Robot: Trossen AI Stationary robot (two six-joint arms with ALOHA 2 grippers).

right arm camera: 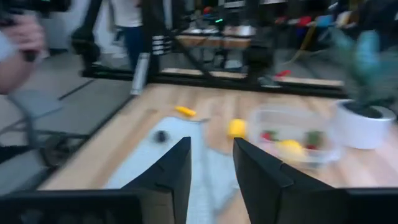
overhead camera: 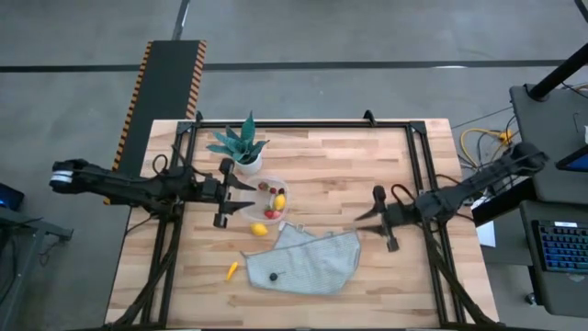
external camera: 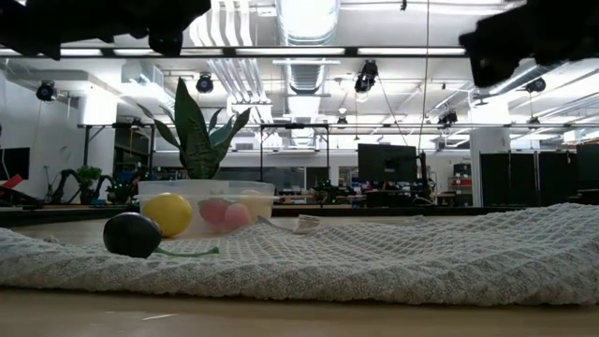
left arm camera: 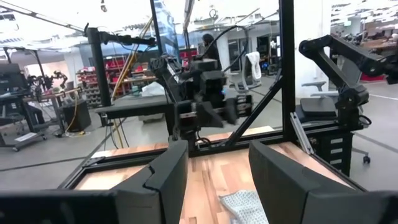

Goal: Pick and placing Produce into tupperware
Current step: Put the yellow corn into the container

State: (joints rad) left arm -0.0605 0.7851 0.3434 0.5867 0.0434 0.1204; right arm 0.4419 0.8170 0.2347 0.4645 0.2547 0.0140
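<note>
The clear round tupperware stands on the table by the potted plant, with red berries and a yellow lemon piece inside. Another lemon lies on the wood just outside it. A dark berry rests on the grey cloth. A small orange-yellow carrot piece lies on the wood left of the cloth. My left gripper hovers open at the tupperware's left side. My right gripper hovers, closing, above the cloth's right corner.
A green spiky plant in a white pot stands just behind the tupperware. A black metal frame runs along the table's edges. A person's hand shows beyond the table in the right wrist view.
</note>
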